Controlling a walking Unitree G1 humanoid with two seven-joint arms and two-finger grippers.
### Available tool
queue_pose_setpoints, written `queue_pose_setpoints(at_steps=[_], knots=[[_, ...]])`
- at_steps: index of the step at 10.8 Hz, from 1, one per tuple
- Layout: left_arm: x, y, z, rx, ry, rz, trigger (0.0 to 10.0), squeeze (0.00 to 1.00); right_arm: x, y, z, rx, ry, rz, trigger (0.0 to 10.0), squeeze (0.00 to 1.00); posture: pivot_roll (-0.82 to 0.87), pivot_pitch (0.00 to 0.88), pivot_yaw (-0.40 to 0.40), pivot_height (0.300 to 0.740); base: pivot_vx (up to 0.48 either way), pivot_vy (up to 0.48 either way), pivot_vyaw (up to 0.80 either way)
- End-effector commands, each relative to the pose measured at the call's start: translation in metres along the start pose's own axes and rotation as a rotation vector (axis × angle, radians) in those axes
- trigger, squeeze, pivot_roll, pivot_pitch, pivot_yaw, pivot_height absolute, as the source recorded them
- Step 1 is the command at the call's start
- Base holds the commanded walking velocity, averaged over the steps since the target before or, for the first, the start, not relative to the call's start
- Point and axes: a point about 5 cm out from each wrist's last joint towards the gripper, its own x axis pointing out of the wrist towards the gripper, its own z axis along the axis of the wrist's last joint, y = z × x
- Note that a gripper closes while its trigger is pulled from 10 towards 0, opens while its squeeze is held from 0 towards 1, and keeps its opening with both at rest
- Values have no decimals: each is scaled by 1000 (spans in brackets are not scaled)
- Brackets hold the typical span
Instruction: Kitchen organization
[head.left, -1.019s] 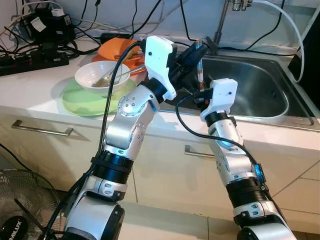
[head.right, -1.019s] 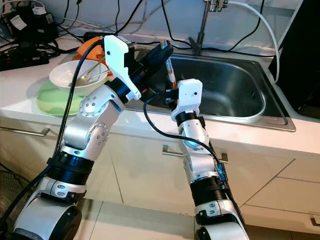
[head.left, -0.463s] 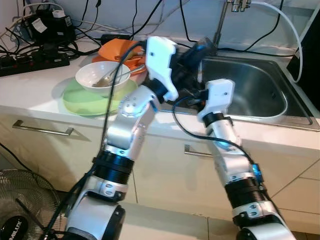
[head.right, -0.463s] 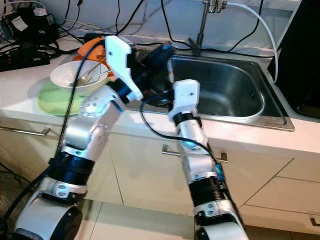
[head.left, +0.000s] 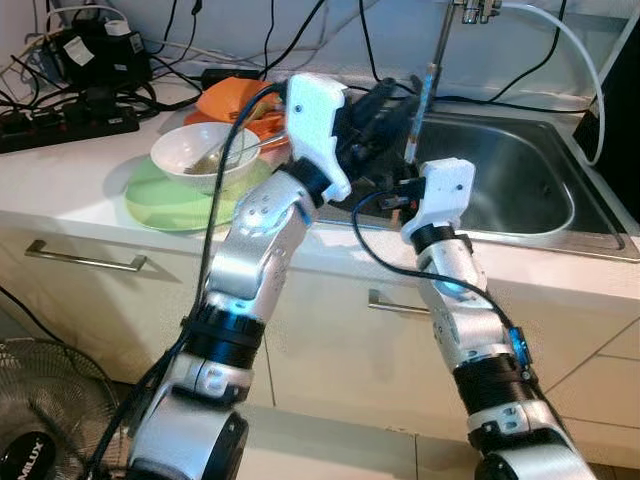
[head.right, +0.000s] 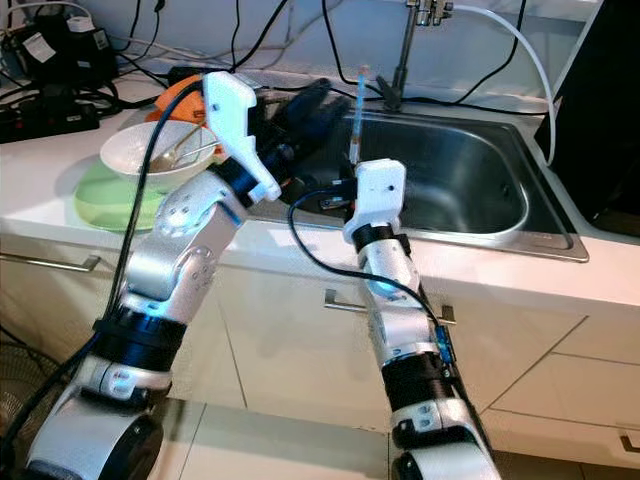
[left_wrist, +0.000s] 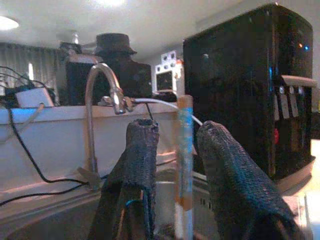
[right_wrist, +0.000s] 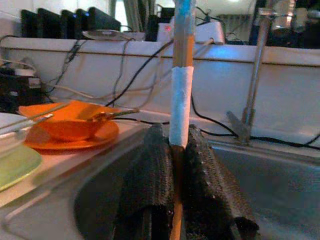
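Observation:
A thin stick (head.left: 414, 110) with a white and blue wrapped upper part stands nearly upright over the left edge of the steel sink (head.left: 520, 190). My right gripper (head.left: 400, 186) is shut on the lower end of the stick (right_wrist: 181, 90), with both pads pressed against it. My left gripper (head.left: 386, 100) reaches in from the counter side, higher up. Its two fingers stand open on either side of the stick (left_wrist: 184, 165) with a gap to each.
On the counter to the left sit a white bowl (head.left: 200, 150) with a spoon on a green plate (head.left: 165, 208), and an orange plate (head.left: 235, 100) behind them. Power strips and cables (head.left: 70, 110) lie at the back left. The tap (head.left: 440, 50) rises behind the sink.
The stick now stands taller and leans toward the tap. My left gripper's fingers, which were closed around it, have spread off it. The right gripper keeps its hold.

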Motion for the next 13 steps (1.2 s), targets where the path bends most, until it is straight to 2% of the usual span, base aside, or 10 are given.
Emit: queue_pose_setpoints(at_steps=[1,2,3,4,5,6,7,9,13], knots=[[-2,3,7,4,-36,22,10000,0,5,-4,5,-5,-20,-15,0,0,168,0,-5,740,0,0,0],[-12,9,-4,6,16,77,10000,0,12,-9,5,-25,-15,-19,0,0,171,0,-3,740,0,0,0],[-30,19,-21,13,81,159,10000,0,20,-16,6,-42,-5,-36,4980,0,177,8,-5,740,0,0,0],[-37,21,-25,10,130,229,10000,0,27,-25,7,-36,17,-69,10000,0,187,15,-9,740,0,0,0],[-55,26,-45,4,201,270,10000,0,33,-28,5,-24,41,-87,10000,0,194,19,-12,740,0,0,0],[-64,25,-58,-12,242,284,10000,0,36,-28,4,-19,56,-93,10000,0,197,20,-13,740,0,0,0],[-71,19,-69,7,276,290,10000,0,39,-27,3,-20,65,-94,10000,0,200,23,-16,740,0,0,0],[-75,13,-78,25,307,332,10000,0,42,-28,3,-13,64,-98,10000,0,199,23,-16,740,0,0,0],[-75,16,-83,90,296,364,10000,0,41,-35,3,-12,45,-109,10000,0,192,0,-15,740,0,0,0]])
